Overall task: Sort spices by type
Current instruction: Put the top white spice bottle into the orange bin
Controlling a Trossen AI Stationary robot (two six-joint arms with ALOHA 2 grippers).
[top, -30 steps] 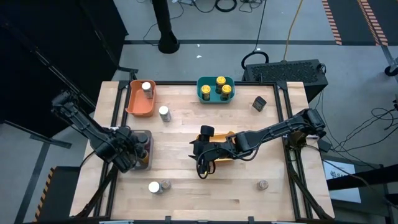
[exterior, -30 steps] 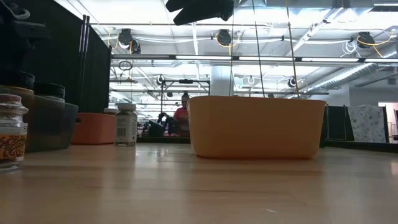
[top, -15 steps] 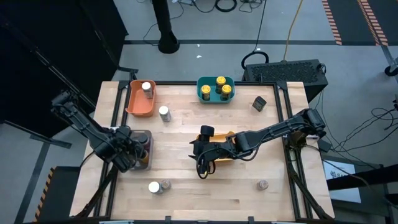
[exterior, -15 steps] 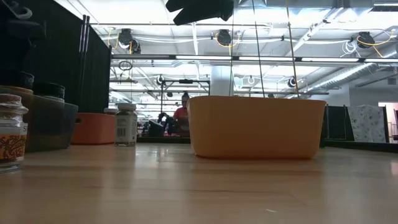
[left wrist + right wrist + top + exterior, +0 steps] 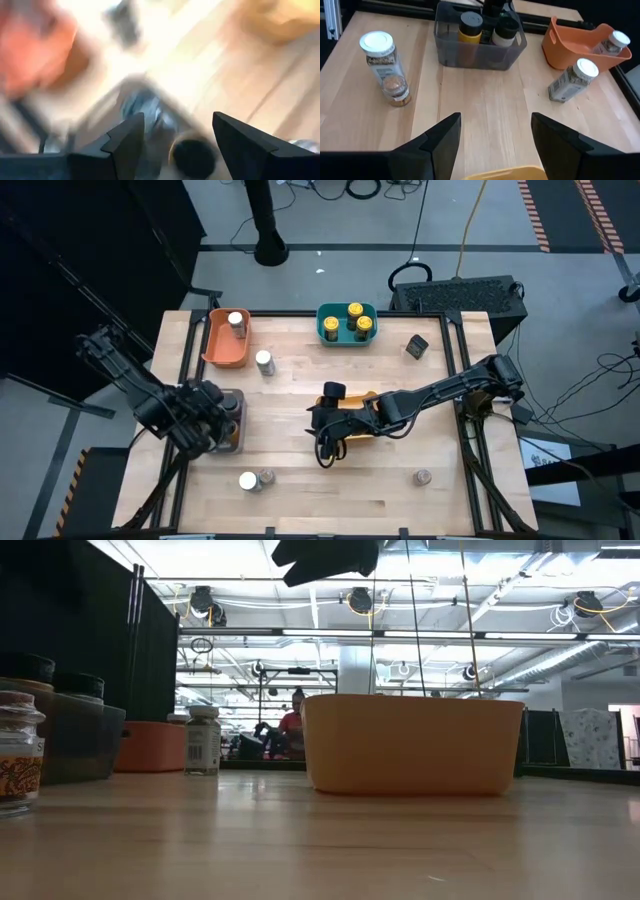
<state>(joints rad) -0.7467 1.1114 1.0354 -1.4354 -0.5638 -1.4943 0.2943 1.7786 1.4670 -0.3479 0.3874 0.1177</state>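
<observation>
Two open end effectors: left (image 5: 222, 423) above grey bin (image 5: 236, 446) of jars, right (image 5: 331, 442) over yellow bin (image 5: 412, 743).

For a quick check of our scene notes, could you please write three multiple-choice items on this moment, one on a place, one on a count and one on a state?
1. Where does the left gripper hang?
A. over the grey bin
B. over the teal bin
C. off the table

2. How many yellow-lidded jars stand in the teal bin?
A. one
B. three
C. five

3. How does the right gripper stand?
A. shut on a jar
B. shut on the orange bin
C. open, holding nothing

Answers: 1 A, the high view shows it above the grey bin at the table's left. 2 B, three yellow lids show there. 3 C, the right wrist view shows bare table between its parted fingers.
</observation>
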